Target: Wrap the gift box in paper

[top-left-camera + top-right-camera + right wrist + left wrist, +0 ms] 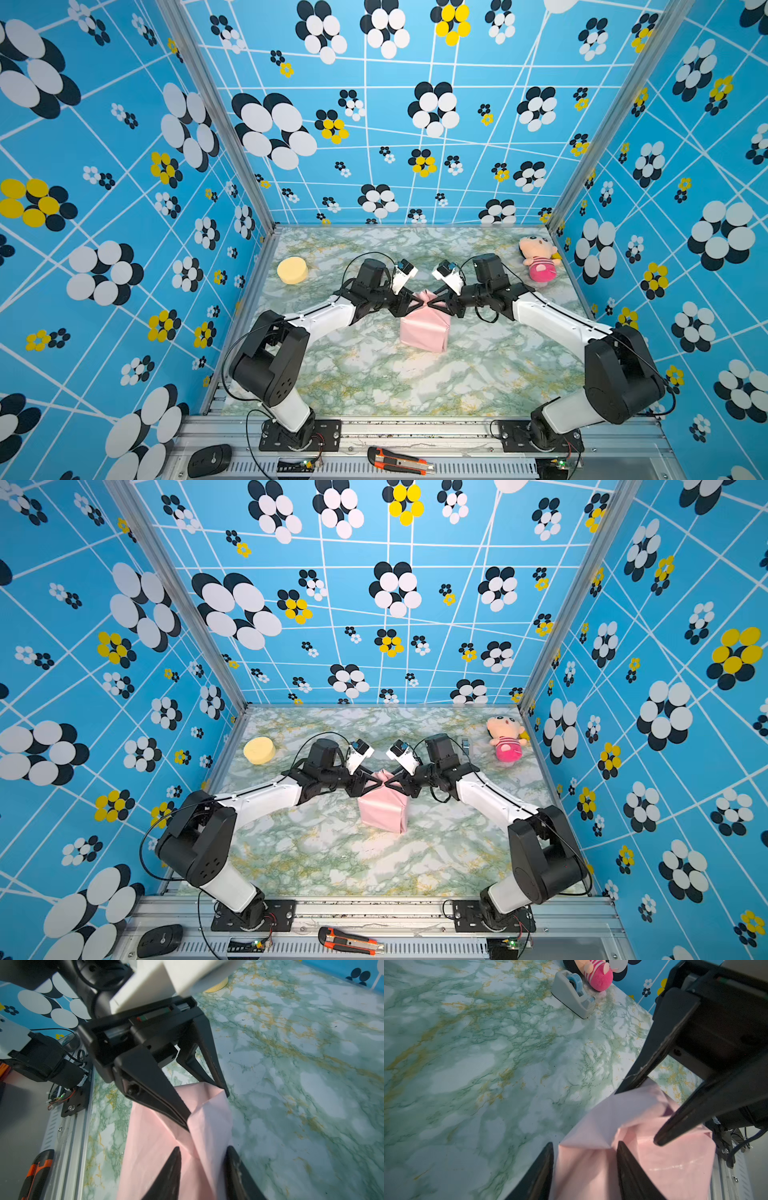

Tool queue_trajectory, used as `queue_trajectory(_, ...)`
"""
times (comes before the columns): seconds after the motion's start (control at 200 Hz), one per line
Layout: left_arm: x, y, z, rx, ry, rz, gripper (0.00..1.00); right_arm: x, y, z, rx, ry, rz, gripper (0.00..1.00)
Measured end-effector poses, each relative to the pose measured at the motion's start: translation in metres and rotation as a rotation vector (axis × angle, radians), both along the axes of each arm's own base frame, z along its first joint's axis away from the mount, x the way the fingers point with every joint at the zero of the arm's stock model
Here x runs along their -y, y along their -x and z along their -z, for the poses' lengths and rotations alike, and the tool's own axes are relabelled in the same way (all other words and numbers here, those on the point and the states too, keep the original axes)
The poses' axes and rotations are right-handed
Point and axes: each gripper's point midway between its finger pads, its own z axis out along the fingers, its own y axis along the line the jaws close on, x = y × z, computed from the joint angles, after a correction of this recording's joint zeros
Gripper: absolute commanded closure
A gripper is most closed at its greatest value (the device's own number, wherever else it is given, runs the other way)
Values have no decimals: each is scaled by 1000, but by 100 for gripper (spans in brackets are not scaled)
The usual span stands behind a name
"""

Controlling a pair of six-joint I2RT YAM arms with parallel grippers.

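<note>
Both top views show the paper (pixel 424 328) (pixel 380 808), pale pink, thin and creased, folded into a blocky parcel at the middle of the marble-patterned table (pixel 374 374); the gift box is hidden inside. Toward the table's far edge, the left gripper (pixel 584 1144) and right gripper (pixel 203 1148) straddle the parcel's crumpled, peaked end, their tapered black jaws spread apart.

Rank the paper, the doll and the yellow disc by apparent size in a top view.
1. paper
2. doll
3. yellow disc
The paper lies nearer the camera, so its lead may be overstated.
</note>
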Motion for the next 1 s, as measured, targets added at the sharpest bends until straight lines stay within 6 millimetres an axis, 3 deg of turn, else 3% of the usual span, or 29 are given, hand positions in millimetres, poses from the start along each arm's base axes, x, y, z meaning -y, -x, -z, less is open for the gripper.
queue_trajectory(0.09, 0, -1, 0, 5, -1, -4, 51, -4, -3, -2, 4, -6, -7, 64)
queue_trajectory(0.25, 2, 0, 0, 10, -6, -4, 50, -7, -5, -4, 20, -3, -5, 85)
queue_trajectory(0.405, -1, 1, 0, 12, -5, -27, 48, -9, -4, -3, 44, 7, -17, 92)
queue_trajectory(0.81, -27, 8, -1, -75, 39, -162, 38, -15, 18, 9, 261, 110, -153, 93)
queue_trajectory(1.0, -37, 6, -17, -86, 81, -214, 36, -12, 25, 11, 331, 129, -205, 91)
